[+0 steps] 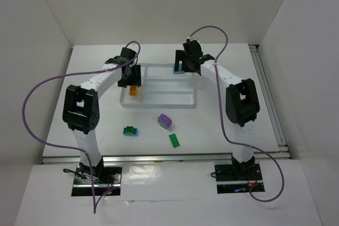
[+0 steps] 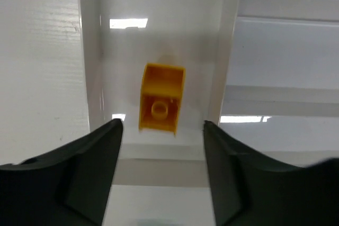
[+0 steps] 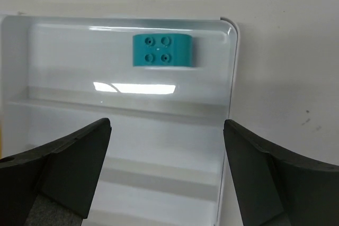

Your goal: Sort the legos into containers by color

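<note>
A yellow-orange lego [image 1: 134,91] lies in the upright left section of the white tray [image 1: 164,92]. My left gripper [image 1: 131,82] hovers just above it, open and empty. In the left wrist view the yellow lego [image 2: 161,98] lies hollow side up ahead of the open gripper [image 2: 163,130]. A teal lego [image 1: 178,68] sits in the tray's far long section. My right gripper [image 1: 186,65] is open and empty over it. In the right wrist view the teal lego [image 3: 162,50] lies studs up beyond the gripper [image 3: 167,128]. Teal [image 1: 130,131], purple [image 1: 164,120] and green [image 1: 174,140] legos lie on the table.
The tray's two nearer long sections [image 3: 132,152] hold nothing that shows. White walls close in the table on the left, back and right. Purple cables loop from both arms. A metal rail [image 1: 267,104] runs along the table's right edge.
</note>
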You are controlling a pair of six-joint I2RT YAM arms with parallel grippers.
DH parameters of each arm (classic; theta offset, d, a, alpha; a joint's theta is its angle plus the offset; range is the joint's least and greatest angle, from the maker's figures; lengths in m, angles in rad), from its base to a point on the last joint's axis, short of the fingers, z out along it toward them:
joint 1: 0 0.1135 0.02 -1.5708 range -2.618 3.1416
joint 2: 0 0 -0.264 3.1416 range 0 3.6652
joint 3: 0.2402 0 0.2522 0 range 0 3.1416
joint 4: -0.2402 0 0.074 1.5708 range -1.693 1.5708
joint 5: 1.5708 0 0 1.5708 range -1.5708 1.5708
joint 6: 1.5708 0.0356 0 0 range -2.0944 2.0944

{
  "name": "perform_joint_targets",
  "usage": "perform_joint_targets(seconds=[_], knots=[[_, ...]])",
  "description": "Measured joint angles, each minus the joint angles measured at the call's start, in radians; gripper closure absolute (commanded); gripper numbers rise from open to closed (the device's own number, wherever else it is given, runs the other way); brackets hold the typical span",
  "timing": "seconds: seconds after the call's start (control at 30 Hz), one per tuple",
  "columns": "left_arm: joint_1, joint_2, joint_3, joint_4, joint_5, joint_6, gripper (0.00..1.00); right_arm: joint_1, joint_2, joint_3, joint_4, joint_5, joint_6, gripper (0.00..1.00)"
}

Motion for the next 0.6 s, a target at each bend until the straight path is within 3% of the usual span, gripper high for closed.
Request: perform_joint_targets(seconds=[0.03, 0.27, 0.37, 0.47, 0.6], knots=[[0.002, 0.003, 0.002, -0.004, -0.003, 0.001, 0.13, 0.000, -0.047, -0.038, 0.001, 0.006, 0.000, 0.06], [0.002, -0.008, 0.036, -0.014, -0.017, -0.007, 0.12, 0.010, -0.426, -0.319, 0.029, -0.010, -0.032, 0.06], [-0.029, -0.056, 0.036, -0.037, -0.040, -0.005, 0.12, 0.039, -0.552, -0.440, 0.028, -0.025, -0.057, 0.12], [-0.064, -0.154, 0.034, -0.051, -0.047, -0.010, 0.14, 0.142, -0.658, -0.568, 0.020, -0.041, -0.083, 0.12], [-0.076, -0.330, 0.007, -0.030, -0.067, -0.034, 0.15, 0.386, -0.694, -0.657, 0.016, -0.048, -0.119, 0.05]])
